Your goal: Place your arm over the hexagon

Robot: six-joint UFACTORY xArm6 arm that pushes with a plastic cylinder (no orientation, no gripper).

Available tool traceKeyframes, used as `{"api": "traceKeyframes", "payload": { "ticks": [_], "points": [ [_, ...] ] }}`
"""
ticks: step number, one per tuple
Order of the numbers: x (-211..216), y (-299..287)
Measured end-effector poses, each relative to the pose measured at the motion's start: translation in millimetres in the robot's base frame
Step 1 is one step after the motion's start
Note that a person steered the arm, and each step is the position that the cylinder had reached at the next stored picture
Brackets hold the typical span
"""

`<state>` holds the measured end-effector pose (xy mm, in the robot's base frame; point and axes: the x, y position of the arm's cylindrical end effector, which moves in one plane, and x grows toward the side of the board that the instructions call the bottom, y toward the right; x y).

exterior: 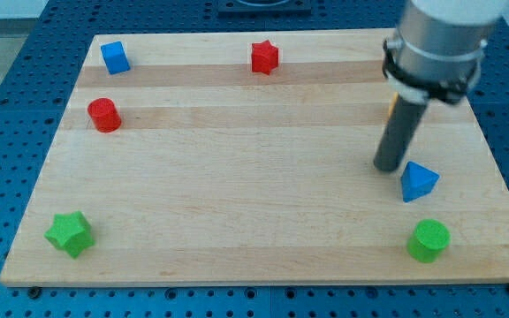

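Six blocks show clearly on the bench (237, 185), plus one sliver.

- blue cube (114, 57): far-left corner, close to the top edge.
- red star (264, 56): near the top edge, about mid-width.
- red cylinder (104, 115): near the left edge, below the blue cube and apart from it.
- green star (69, 233): bottom-left corner.
- blue pyramid (419, 181): right side, between the middle and the bottom edge.
- green cylinder (429, 240): bottom-right corner, below the blue pyramid and apart from it.

The arm comes in from the top-right corner, and its grey body covers that part of the bench. The arm ends in a dark rod rather than a pincer, so open or closed does not apply.

my tip (387, 167) sits on the right side of the bench, just beside the blue pyramid on its upper left. I cannot tell if they touch.

Hexagon: no block reads clearly as one. The orange block (391, 108) is only a thin strip at the rod's left edge, near the right side below the top edge. The rest is hidden behind the rod, so its shape cannot be told. My tip is lower in the view than that strip.
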<state>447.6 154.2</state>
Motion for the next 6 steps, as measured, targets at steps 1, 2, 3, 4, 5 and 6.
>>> {"api": "traceKeyframes", "payload": {
  "ticks": [1,2,3,4,5,6],
  "points": [
    [-93.6,-0.1],
    [-182.8,-0.1],
    [-256.0,10.1],
    [-256.6,48.5],
    [-256.5,44.6],
    [-255.8,55.0]
  ]
}}
